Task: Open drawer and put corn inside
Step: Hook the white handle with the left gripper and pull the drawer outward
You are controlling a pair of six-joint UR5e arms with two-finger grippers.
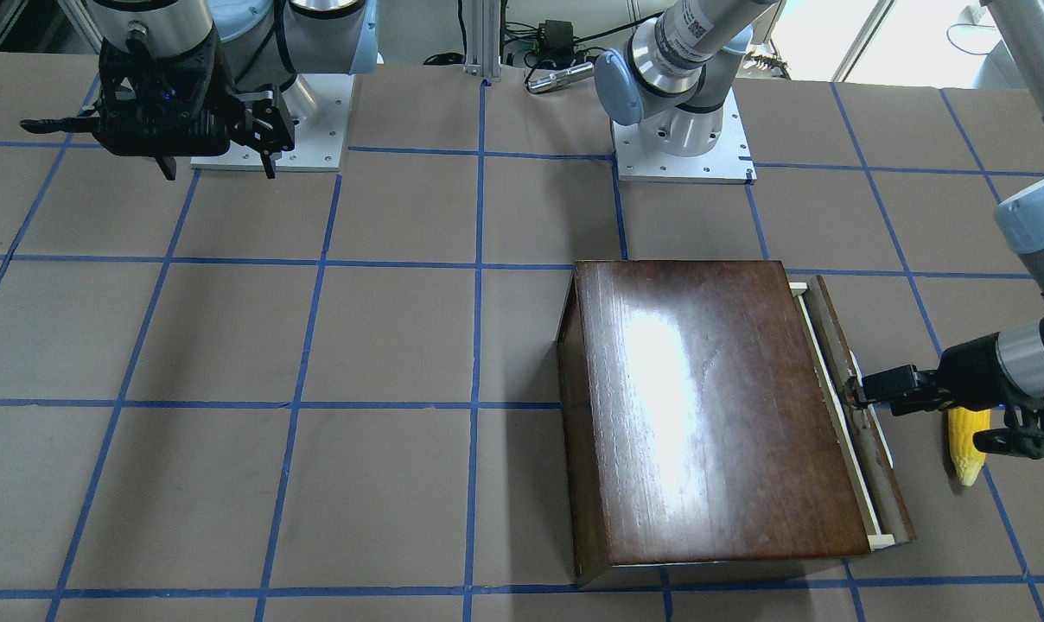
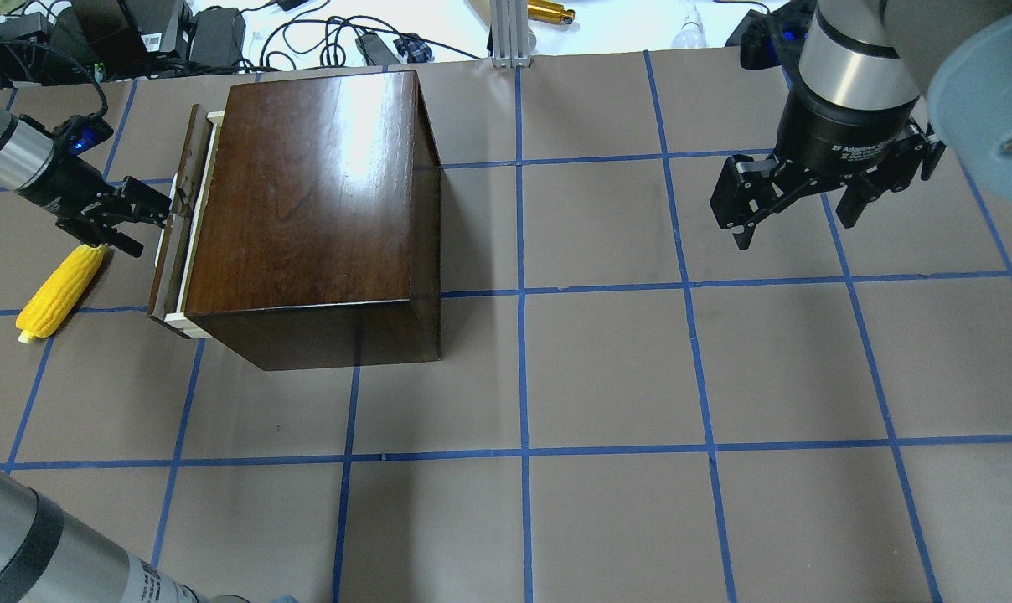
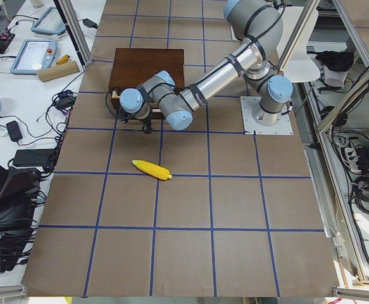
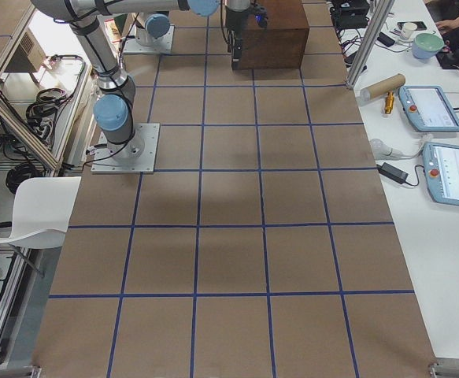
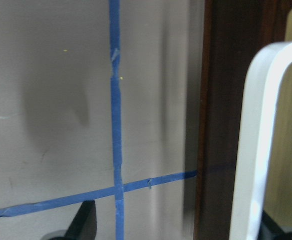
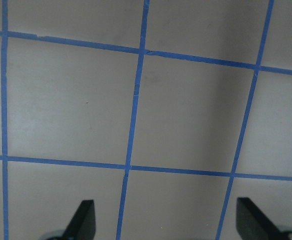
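The dark glossy wooden box point(image 1: 712, 406) point(image 2: 305, 193) stands on the table. Its drawer point(image 1: 889, 492) point(image 2: 164, 268) is out by a narrow gap, and a strip of pale tray shows. My left gripper point(image 1: 915, 415) point(image 2: 150, 228) is open at the drawer front. One finger point(image 1: 885, 384) reaches the white handle point(image 5: 256, 125), the other hangs over the table. The yellow corn point(image 1: 967, 445) point(image 2: 58, 289) lies on the table just outside the drawer. My right gripper point(image 2: 795, 226) point(image 1: 219, 168) is open and empty, hanging high and far from the box.
Brown paper with a blue tape grid point(image 6: 135, 100) covers the table. The arm bases point(image 1: 682, 147) stand on the robot's side. Cables and power supplies point(image 2: 221, 33) lie beyond the far edge. Tablets and a cardboard tube point(image 4: 383, 85) sit on a side bench.
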